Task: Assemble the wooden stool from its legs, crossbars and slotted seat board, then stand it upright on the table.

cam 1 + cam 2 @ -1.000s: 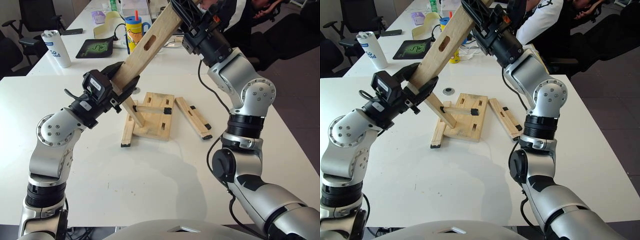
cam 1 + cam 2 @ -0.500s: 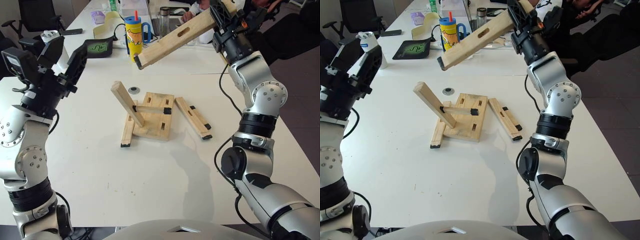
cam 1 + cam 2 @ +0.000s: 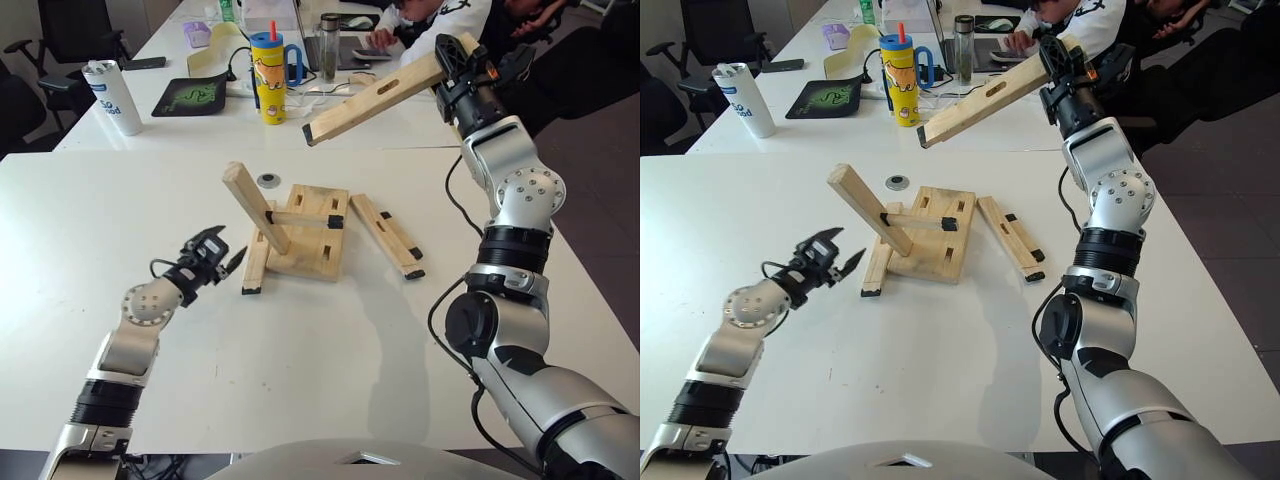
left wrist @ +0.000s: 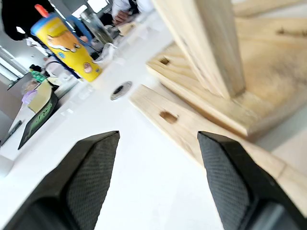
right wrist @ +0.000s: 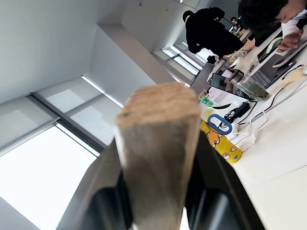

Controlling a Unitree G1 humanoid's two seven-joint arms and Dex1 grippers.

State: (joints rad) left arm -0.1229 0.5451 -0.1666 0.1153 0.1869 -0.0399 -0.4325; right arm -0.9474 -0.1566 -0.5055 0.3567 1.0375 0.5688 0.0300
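While one leg (image 3: 255,208) and a crossbar (image 3: 305,217) are sitting in the seat board (image 3: 318,252) beyond our spread left jaws, we are pinching another leg (image 3: 375,98) in the right jaws and are judging most assembly undone.

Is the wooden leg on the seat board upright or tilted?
Tilted: the pale wooden leg slants from the slotted seat board toward the robot's left.
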